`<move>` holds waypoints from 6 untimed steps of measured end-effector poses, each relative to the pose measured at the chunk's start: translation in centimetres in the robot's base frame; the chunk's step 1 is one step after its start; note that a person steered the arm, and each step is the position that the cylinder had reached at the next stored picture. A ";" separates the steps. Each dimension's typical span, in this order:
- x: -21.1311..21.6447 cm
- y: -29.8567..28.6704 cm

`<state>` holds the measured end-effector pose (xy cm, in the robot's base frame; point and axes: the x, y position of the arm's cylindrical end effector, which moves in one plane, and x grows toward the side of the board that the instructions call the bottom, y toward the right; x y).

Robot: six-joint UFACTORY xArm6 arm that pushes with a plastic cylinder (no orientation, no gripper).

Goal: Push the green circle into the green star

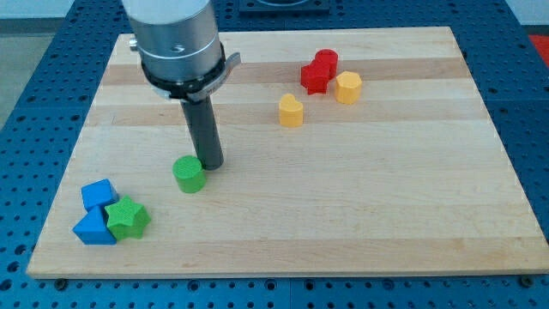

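Camera view: wooden board (360, 189) on a blue perforated table (34, 103). Arm's metal cylinder enters from the view's top, dark rod (204, 129) hanging straight down from it. No claw on this rig, nothing to be apart or together, just my tip (212, 164) resting on the board. Tip sits just at the upper right edge of the green circle (190, 174), touching or almost touching; cannot tell which. Green circle lies left of board centre, lower half. Green star (128, 217) is down toward the view's bottom left, apart from the circle, with bare wood between them. Star is pressed against two blue blocks: a blue cube-like one (99, 195) just above-left of it and a blue wedge-like one (93, 229) at its left. Upper right of the board: two red blocks (319, 70) touching each other, shapes unclear; yellow block (347, 87) just right of them, another yellow block (292, 111) below-left, slightly apart.
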<state>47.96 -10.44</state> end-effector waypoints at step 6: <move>5.8 -6.2</move>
<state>53.77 -16.67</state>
